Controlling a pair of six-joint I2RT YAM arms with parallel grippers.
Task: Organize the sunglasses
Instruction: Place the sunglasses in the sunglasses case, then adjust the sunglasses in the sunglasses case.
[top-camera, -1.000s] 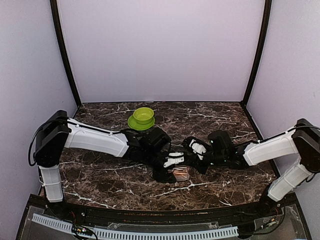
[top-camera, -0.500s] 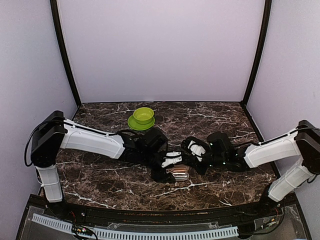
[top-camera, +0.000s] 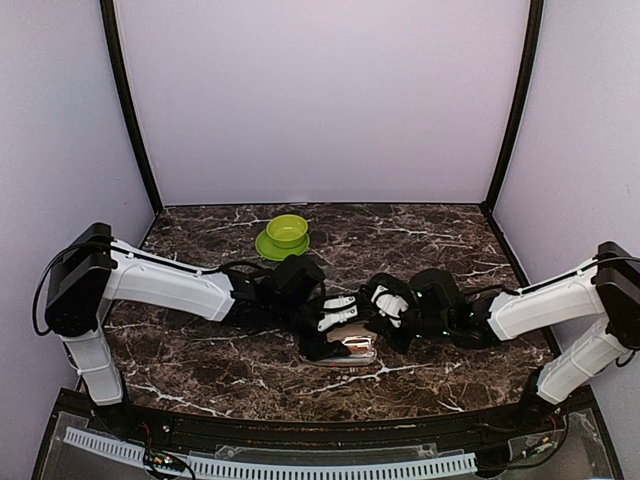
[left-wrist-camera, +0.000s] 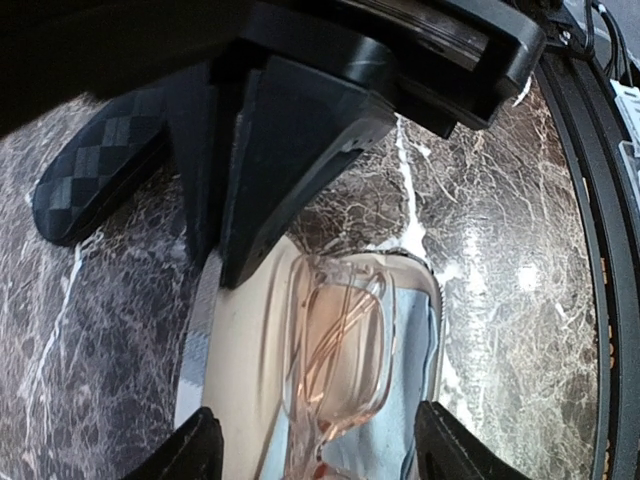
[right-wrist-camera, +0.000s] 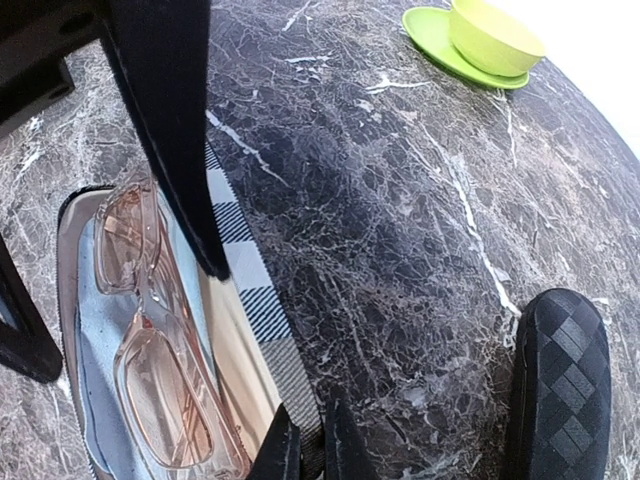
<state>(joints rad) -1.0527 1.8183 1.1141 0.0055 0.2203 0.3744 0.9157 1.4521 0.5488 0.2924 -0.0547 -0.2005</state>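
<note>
**At mid-table (top-camera: 200, 360): sunglasses bedded, lid next**

On the left, the left end effector (left-wrist-camera: 318, 452) hangs over the striped case (right-wrist-camera: 255, 290) with its jaws spread, gripping nothing. Between them the sunglasses (left-wrist-camera: 335, 350), reddish-lensed and folded, lie on a blue cloth (right-wrist-camera: 100, 330) inside the case. On the right, the right end effector (right-wrist-camera: 308, 440) is pinched closed on the case's striped edge, apparently the lid. To close well, lift the left arm clear first. Then swing the lid over slowly, checking that nothing pokes above the rim.
</note>
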